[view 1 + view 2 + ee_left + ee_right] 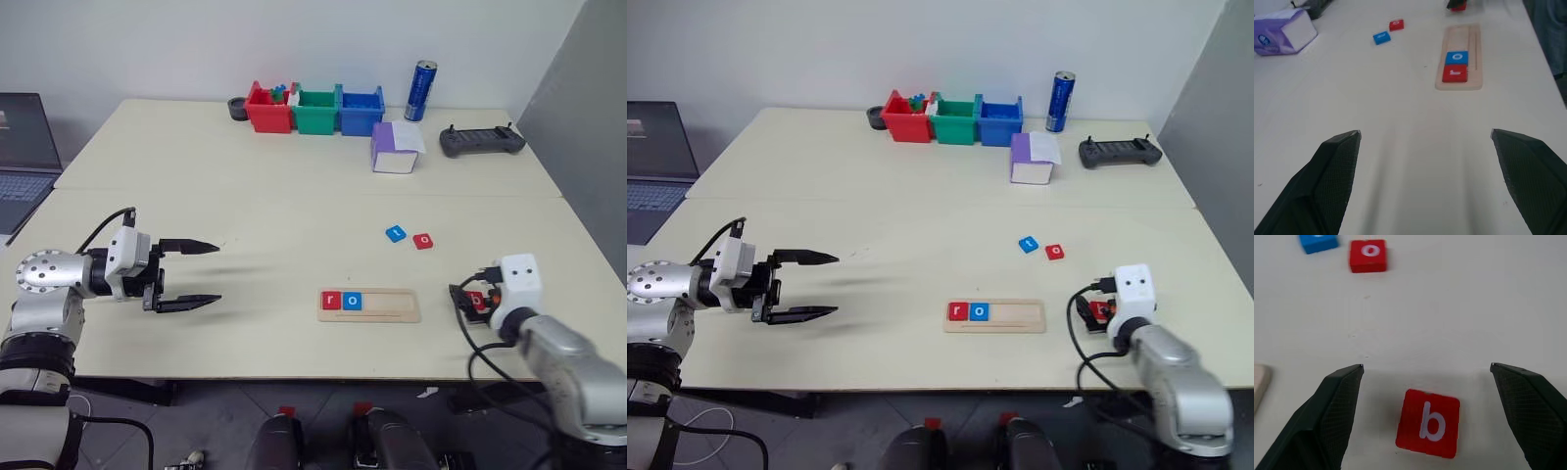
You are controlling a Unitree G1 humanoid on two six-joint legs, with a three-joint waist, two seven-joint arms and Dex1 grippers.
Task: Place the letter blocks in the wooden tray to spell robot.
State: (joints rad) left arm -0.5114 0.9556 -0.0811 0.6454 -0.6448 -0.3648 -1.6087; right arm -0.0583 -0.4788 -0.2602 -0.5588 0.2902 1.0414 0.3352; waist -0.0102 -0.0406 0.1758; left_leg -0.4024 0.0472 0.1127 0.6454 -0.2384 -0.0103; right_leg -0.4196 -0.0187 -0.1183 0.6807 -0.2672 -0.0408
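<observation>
hidden: the right gripper sits mostly behind its white wrist block in the head views; the b block is only a red sliver there. the letter on the blue loose block is too small to read with confidence.
cut off: in the right wrist view the blue loose block is cropped at the frame edge, and only a corner of the tray shows.
tray: a long strip of pale wood lying flat on the table; landmark for all places below.
blocks in tray: a red r at the tray's left end, a blue o touching it on the right; the remaining length is bare.
loose blocks: the blue block and a red o lie side by side, beyond the tray toward the bins; the b block lies flat on the table, right of the tray.
count: five blocks, three red, two blue; one tray; three bins, red, green, blue, far beyond the tray.
left gripper: fingers spread wide, holding nothing, well left of the tray, pointing toward it.
right gripper: fingers spread, one on each side of the b block, not touching it.
other: a purple-and-white box, a blue can, a controller, all far beyond the tray.
</observation>
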